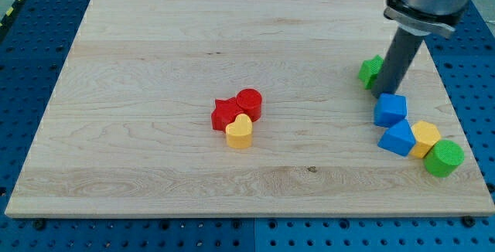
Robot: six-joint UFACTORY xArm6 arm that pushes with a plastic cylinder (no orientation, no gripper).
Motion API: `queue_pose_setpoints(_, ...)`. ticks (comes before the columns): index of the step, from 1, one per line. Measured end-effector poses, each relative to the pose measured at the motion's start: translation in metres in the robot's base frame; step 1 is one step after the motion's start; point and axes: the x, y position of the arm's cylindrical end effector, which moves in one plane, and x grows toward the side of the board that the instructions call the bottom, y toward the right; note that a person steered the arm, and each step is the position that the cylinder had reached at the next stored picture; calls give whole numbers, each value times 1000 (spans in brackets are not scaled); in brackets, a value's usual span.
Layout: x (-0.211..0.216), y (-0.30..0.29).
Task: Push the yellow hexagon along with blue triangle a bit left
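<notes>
The yellow hexagon (425,137) lies near the view's lower right on the wooden board (155,66). The blue triangle (397,138) touches its left side. My tip (386,92) is the lower end of a dark rod, just above a blue cube (390,110) and up and left of the triangle and hexagon. It stands close to the right of a green block (370,71), partly hidden by the rod.
A green cylinder (444,158) touches the hexagon's lower right. Near the board's middle a red star (225,114), a red cylinder (249,102) and a yellow heart (240,132) are clustered together. The board's right edge is close to the hexagon.
</notes>
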Motion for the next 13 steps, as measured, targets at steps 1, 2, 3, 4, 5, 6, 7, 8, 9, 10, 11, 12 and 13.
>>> queue_pose_setpoints(1,4,33)
queue_pose_setpoints(2,34,59)
queue_pose_setpoints(3,59,67)
queue_pose_setpoints(4,77,64)
queue_pose_setpoints(5,90,56)
queue_pose_setpoints(6,90,43)
queue_pose_setpoints(7,90,27)
queue_pose_setpoints(8,93,4)
queue_pose_setpoints(9,97,-30)
queue_pose_setpoints(10,100,-39)
queue_pose_setpoints(11,100,-30)
queue_pose_setpoints(12,95,-23)
queue_pose_setpoints(13,79,-21)
